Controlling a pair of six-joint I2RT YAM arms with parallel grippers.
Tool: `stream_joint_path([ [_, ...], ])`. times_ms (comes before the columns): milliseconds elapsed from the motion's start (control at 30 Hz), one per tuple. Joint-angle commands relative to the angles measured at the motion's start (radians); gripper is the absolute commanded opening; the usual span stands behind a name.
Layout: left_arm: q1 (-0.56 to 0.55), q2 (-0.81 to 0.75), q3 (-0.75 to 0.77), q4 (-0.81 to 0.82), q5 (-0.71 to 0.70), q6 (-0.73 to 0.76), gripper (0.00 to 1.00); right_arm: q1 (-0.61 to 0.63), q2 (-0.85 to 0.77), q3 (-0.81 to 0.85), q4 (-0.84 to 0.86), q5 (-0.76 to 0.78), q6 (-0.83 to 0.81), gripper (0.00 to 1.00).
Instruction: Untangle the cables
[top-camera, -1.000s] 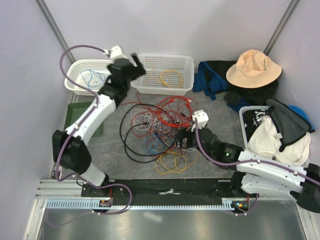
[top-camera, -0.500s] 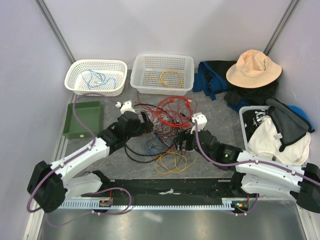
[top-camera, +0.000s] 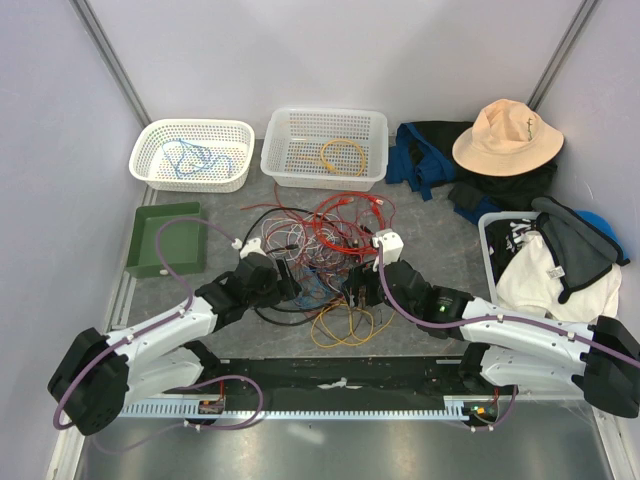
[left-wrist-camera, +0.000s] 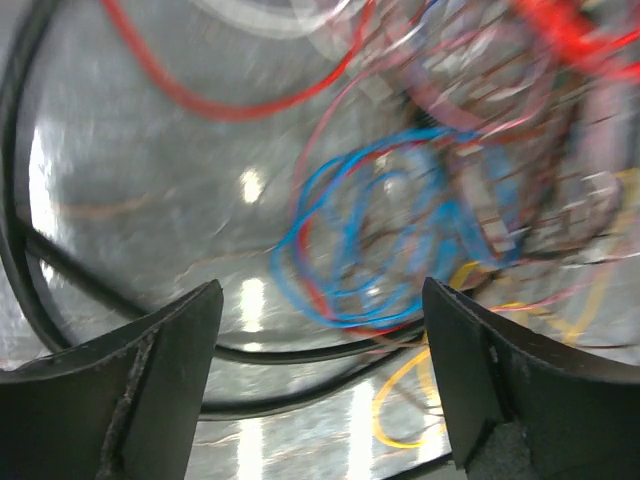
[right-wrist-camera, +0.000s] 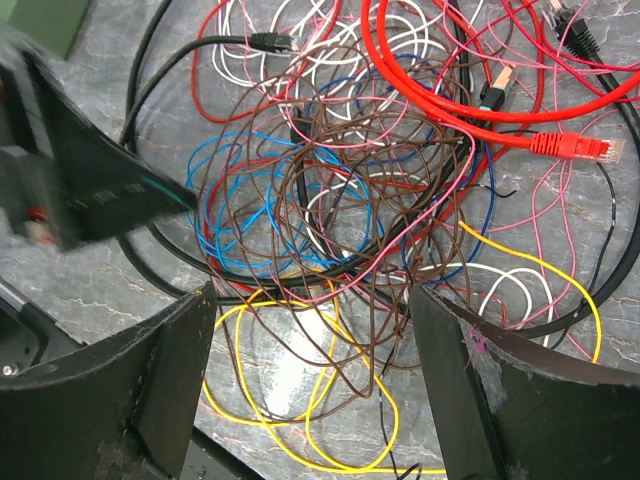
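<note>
Cables (top-camera: 320, 245) sit in one tangled heap at the middle of the surface (top-camera: 440, 225), between my two arms. They look light and limp. The thin wires will likely drag their neighbours along and slip from a loose pinch, while the black cable (left-wrist-camera: 300, 355) and the thick red cable (right-wrist-camera: 420, 80) seem stiffer and should hold their loops. I would take the blue wire (left-wrist-camera: 380, 230) on its outer loop, away from the brown wire (right-wrist-camera: 350, 190) and the knot.

My left fingers (left-wrist-camera: 140, 390) are spread wide just above that blue loop, pinching nothing. My right fingers (right-wrist-camera: 470, 400) are spread too, over the heap's near side, also empty.

Beyond the heap, one white basket (top-camera: 145, 150) holds a blue strand (top-camera: 190, 158) and its neighbour basket (top-camera: 378, 125) a yellow coil (top-camera: 342, 157).
</note>
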Motion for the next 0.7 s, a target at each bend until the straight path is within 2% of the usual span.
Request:
stream_joint_path([
  [0,-0.004,0.047,-0.045,0.122,0.02,-0.04,0.82,0.001,-0.037,0.016,-0.002,0.009,0.017,0.86],
  [67,-0.004,0.059,-0.052,0.145,0.011,-0.033,0.78,0.001,-0.06,0.016,-0.014,0.021,0.017,0.86],
  [167,-0.004,0.097,-0.042,0.181,0.007,-0.019,0.61,0.001,-0.091,0.011,-0.034,0.035,0.019,0.86],
  [200,-0.004,0.105,-0.042,0.196,0.01,-0.016,0.5,0.001,-0.098,0.008,-0.04,0.036,0.022,0.85],
  [267,-0.004,0.12,-0.032,0.202,0.02,-0.001,0.4,0.001,-0.118,0.001,-0.046,0.042,0.026,0.85],
  [300,-0.004,0.12,-0.029,0.201,0.023,0.007,0.29,0.001,-0.121,-0.003,-0.051,0.045,0.028,0.85],
  [367,-0.004,0.107,-0.021,0.233,0.03,0.024,0.18,0.001,-0.135,-0.013,-0.057,0.048,0.037,0.85],
  [400,-0.004,0.096,-0.018,0.233,0.032,0.032,0.05,0.005,-0.14,-0.016,-0.06,0.05,0.038,0.85],
  [433,-0.004,0.082,-0.015,0.216,0.029,0.039,0.02,0.002,-0.15,-0.019,-0.063,0.05,0.04,0.85],
  [533,-0.004,-0.01,0.027,0.141,0.024,0.073,0.02,0.001,-0.176,-0.018,-0.082,0.055,0.043,0.85],
  [667,-0.004,-0.236,0.158,-0.02,0.007,0.177,0.02,0.001,-0.216,-0.006,-0.092,0.059,0.037,0.84],
])
